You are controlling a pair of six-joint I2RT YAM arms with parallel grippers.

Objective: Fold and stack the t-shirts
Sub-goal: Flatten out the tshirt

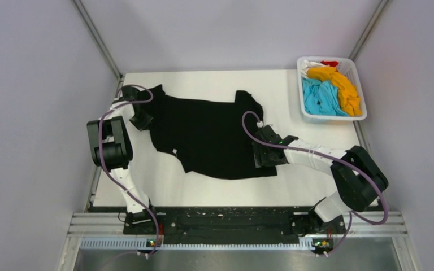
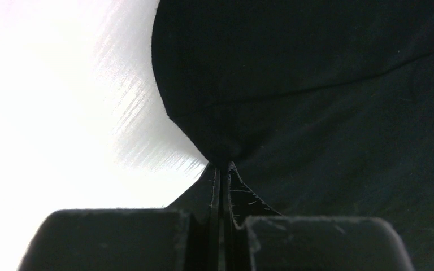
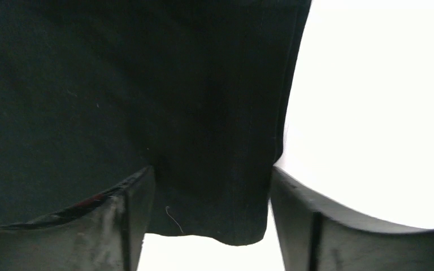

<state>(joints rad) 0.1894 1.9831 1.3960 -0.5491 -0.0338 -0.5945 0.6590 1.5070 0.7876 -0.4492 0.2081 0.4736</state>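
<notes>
The black shirt (image 1: 209,135) lies spread on the table (image 1: 316,141), its left edge pinched between the tight-pressed fingers of the left gripper (image 2: 220,169), while the right gripper (image 3: 212,180) straddles the right edge, jaws wide apart, and should clamp firmly before both lift together.

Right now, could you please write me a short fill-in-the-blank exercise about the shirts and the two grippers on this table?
1. The big shirt spread on the table is ____ in colour.
2. The left gripper is ____ (open or shut) on that shirt's edge.
3. The right gripper is ____ (open or shut), with cloth between its jaws.
4. The orange shirt and the blue shirt lie in the white ____.
Missing words: black; shut; open; basket.
</notes>
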